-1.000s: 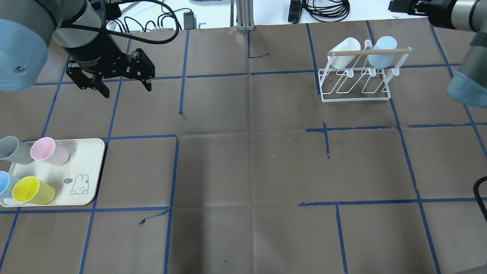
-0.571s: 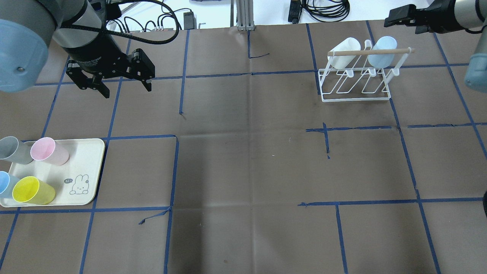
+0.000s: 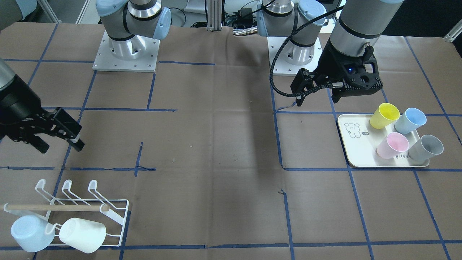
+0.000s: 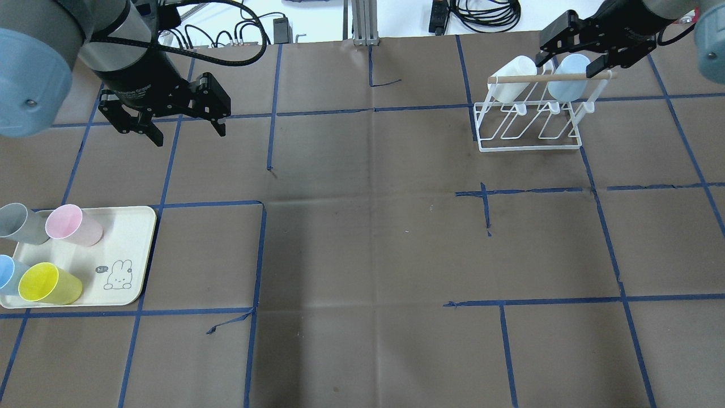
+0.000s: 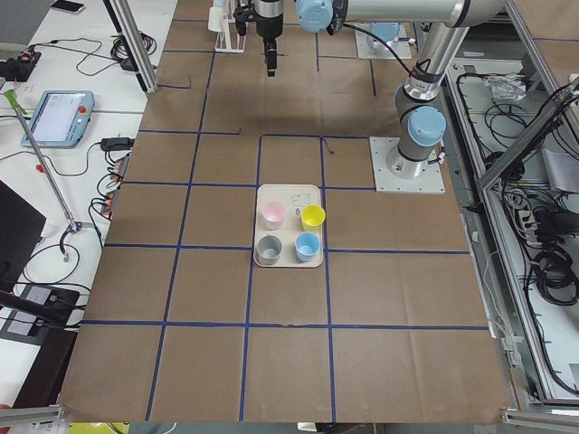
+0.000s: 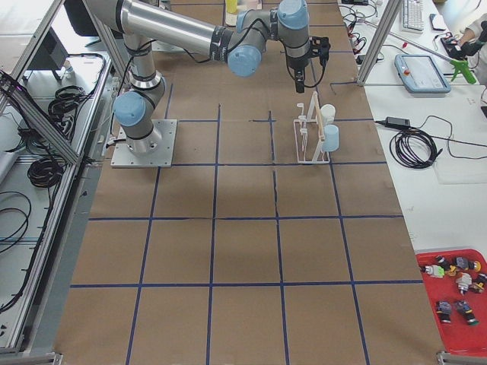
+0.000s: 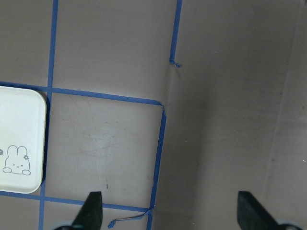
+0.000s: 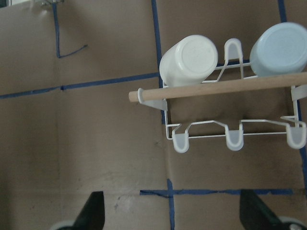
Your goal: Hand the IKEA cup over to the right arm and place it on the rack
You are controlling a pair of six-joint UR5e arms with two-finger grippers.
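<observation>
Both pincers gape wide, holding nothing: left pincer (image 4: 187, 134) hangs upper left, right pincer (image 4: 568, 62) upper right, over the rack (image 4: 529, 147). Yellow cup (image 4: 48, 283) sits packed among others on the tray (image 4: 133, 249), lower left. A sloppy reach could topple the pink cup (image 4: 72, 224) beside it!

We list left arm (image 3: 357, 25) and right arm (image 3: 141, 9): silver-grey, pale blue joint caps (image 3: 161, 18); ribbed black hose (image 3: 272, 74) on left arm

We read only "hi" in the speech bubble (image 4: 102, 270) beside the rabbit (image 4: 119, 276) on the cream tray (image 4: 137, 238); the lettering on the left arm's black band (image 4: 136, 90) is too small for us.
</observation>
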